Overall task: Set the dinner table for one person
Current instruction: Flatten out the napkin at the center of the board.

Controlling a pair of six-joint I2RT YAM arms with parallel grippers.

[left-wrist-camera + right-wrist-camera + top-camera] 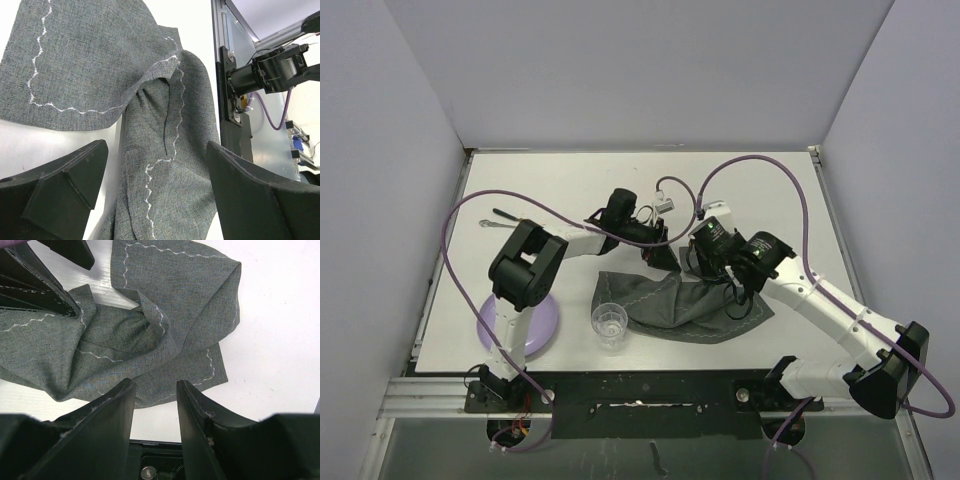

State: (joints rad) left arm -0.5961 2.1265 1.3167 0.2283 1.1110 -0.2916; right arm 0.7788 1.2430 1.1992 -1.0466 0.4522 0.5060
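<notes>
Even, diffuse light from overhead fills the top view, so the white dinner table is bright, with only soft, short shadows under the arms and the crumpled grey placemat. In both wrist views the tabletop washes out to near-featureless white, while the placemat's weave and white stitching read sharp. The left gripper and right gripper loom close to their lenses, their black fingers dark, showing little detail and perhaps slightly soft toward the lower edge.
</notes>
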